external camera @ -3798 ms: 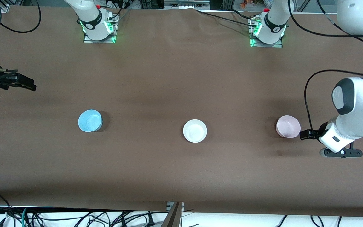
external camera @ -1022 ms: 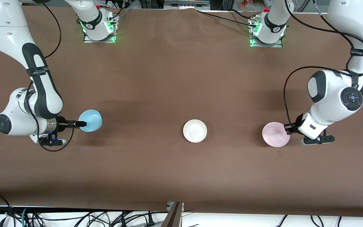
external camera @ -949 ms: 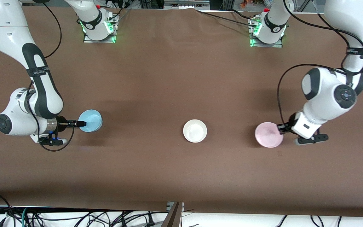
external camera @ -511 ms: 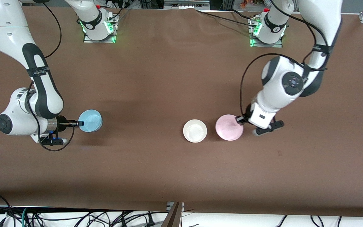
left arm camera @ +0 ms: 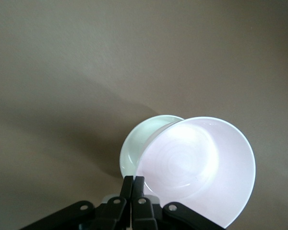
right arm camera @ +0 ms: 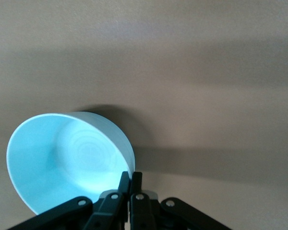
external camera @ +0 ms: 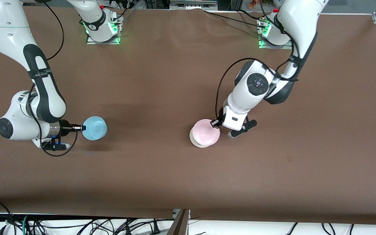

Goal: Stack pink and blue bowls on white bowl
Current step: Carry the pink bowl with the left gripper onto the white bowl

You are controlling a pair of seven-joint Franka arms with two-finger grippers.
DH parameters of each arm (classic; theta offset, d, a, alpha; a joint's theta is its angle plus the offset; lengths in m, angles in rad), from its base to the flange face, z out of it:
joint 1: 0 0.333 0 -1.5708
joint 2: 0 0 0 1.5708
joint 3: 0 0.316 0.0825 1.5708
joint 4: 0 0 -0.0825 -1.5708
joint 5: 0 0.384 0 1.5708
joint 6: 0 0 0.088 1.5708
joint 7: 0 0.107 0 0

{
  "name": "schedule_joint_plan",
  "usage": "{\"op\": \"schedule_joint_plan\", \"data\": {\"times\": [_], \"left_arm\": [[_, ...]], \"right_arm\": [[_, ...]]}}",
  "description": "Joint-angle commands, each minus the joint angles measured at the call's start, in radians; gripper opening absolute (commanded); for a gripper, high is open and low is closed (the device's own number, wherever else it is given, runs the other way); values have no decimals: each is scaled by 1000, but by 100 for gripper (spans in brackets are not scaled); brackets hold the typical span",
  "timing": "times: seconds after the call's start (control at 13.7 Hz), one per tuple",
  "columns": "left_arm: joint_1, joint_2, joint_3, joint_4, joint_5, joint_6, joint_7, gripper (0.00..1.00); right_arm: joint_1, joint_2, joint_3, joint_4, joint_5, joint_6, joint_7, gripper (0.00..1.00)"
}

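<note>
My left gripper (external camera: 214,123) is shut on the rim of the pink bowl (external camera: 205,132) and holds it over the white bowl (external camera: 197,143), whose rim shows beneath it at the table's middle. In the left wrist view the pink bowl (left arm camera: 201,167) covers most of the white bowl (left arm camera: 139,143), with the left gripper (left arm camera: 133,182) pinching its rim. My right gripper (external camera: 81,128) is shut on the rim of the blue bowl (external camera: 95,128) toward the right arm's end, still on the table. In the right wrist view the right gripper (right arm camera: 130,178) pinches the tilted blue bowl (right arm camera: 67,160).
The brown table (external camera: 162,182) carries nothing else. The arm bases (external camera: 103,31) stand at its edge farthest from the front camera. Cables hang along the edge nearest to it.
My left arm has carried the pink bowl from the left arm's end to over the white bowl. My right gripper came in, closed on the blue bowl's rim and has just shifted it slightly.
</note>
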Motion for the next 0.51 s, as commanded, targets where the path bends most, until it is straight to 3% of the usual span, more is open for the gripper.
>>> {"op": "schedule_joint_plan", "data": {"times": [0.0, 0.44], "left_arm": [[-38, 49, 13, 41, 70, 34, -106, 0], [-49, 64, 13, 37, 83, 34, -117, 0]], "right_arm": [[-6, -21, 10, 32, 27, -46, -18, 0], [0, -21, 41, 108, 33, -117, -6, 0]]}}
